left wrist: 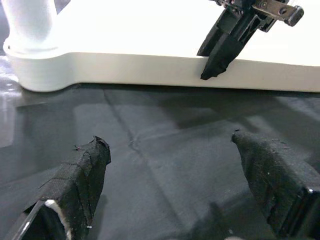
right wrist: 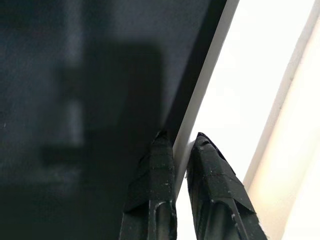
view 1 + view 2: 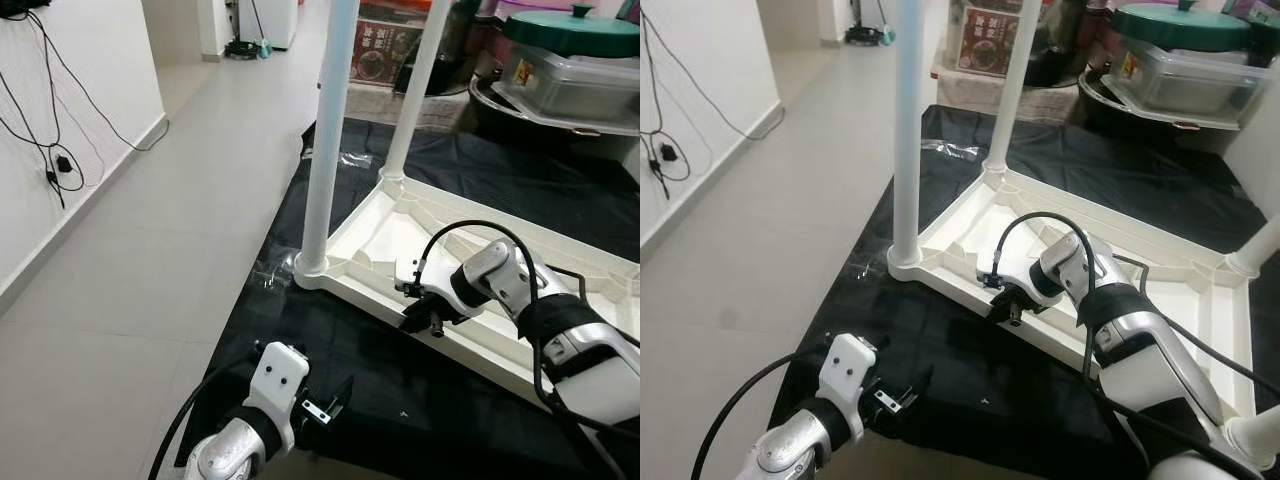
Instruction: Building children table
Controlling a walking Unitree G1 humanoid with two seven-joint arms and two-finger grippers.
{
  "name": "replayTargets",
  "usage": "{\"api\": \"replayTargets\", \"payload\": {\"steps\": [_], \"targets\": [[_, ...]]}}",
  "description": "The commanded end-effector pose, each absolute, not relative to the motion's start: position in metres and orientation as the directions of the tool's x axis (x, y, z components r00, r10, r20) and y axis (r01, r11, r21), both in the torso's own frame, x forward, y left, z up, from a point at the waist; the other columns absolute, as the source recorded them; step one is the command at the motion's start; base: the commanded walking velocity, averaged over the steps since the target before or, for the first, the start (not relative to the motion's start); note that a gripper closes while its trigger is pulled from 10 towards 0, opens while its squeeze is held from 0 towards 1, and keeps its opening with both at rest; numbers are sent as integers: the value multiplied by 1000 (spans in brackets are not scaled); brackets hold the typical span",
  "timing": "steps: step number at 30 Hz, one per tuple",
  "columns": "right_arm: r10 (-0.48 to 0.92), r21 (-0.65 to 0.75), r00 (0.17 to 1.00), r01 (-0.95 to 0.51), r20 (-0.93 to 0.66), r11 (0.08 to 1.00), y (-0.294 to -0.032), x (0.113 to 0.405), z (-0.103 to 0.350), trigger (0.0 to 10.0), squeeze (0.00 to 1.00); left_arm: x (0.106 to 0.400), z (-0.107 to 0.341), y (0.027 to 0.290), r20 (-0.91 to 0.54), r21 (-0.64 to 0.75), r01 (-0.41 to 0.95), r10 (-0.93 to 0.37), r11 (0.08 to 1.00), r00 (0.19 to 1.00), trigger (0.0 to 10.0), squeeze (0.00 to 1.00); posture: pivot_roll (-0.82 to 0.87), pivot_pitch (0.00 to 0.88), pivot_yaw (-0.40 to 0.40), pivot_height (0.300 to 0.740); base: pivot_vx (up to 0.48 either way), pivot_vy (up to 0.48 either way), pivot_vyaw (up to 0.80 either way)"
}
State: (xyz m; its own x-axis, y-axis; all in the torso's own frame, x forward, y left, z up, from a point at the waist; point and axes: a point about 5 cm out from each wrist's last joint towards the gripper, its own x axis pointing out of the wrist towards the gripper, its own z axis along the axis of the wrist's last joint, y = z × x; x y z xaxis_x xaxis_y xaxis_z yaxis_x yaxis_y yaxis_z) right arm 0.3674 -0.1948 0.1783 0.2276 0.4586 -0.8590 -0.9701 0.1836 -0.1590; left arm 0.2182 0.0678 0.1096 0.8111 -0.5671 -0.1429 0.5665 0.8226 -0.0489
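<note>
The upturned white plastic children's table (image 3: 480,290) lies on a black cloth over a table top, near its left edge. The right pincer (image 2: 181,141) pinches its near rim; keep that grip square. The left pincer (image 1: 170,150) waits wide.

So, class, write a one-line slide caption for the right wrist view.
Right gripper pinches the white rim of the upturned children's table lying on black cloth.

head pair: down, shared tabletop (image 3: 400,215) | wrists: close, just above the tabletop
</note>
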Motion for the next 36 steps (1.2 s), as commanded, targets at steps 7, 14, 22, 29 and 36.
{"api": "replayTargets", "payload": {"steps": [7, 14, 22, 29, 36], "targets": [[431, -198, 146, -977, -890, -78, -181, 365, 184, 0, 0, 220, 107, 67, -158, -69, 558, -561, 827, 812, 10000, 0, 25, 98, -128, 740, 0, 0, 0], [322, -291, 185, -900, -929, -324, -182, 362, 179, 0, 0, 221, 106, 67, -160, -70, 558, -561, 827, 812, 10000, 0, 23, 93, -124, 740, 0, 0, 0], [177, -355, 307, -809, -935, -469, -187, 368, 180, 0, 0, 222, 105, 68, -163, -68, 558, -561, 827, 811, 10000, 0, 27, 91, -124, 740, 0, 0, 0], [-34, -276, 333, -830, -942, -485, -221, 368, 181, 0, 0, 222, 105, 69, -167, -65, 555, -557, 829, 813, 10000, 0, 30, 90, -118, 740, 0, 0, 0], [-74, -287, 347, -862, -935, -417, -237, 367, 178, 3961, 0, 222, 105, 69, -167, -68, 558, -561, 827, 811, 10000, 0, 30, 92, -115, 740, 0, 0, 0]]}}
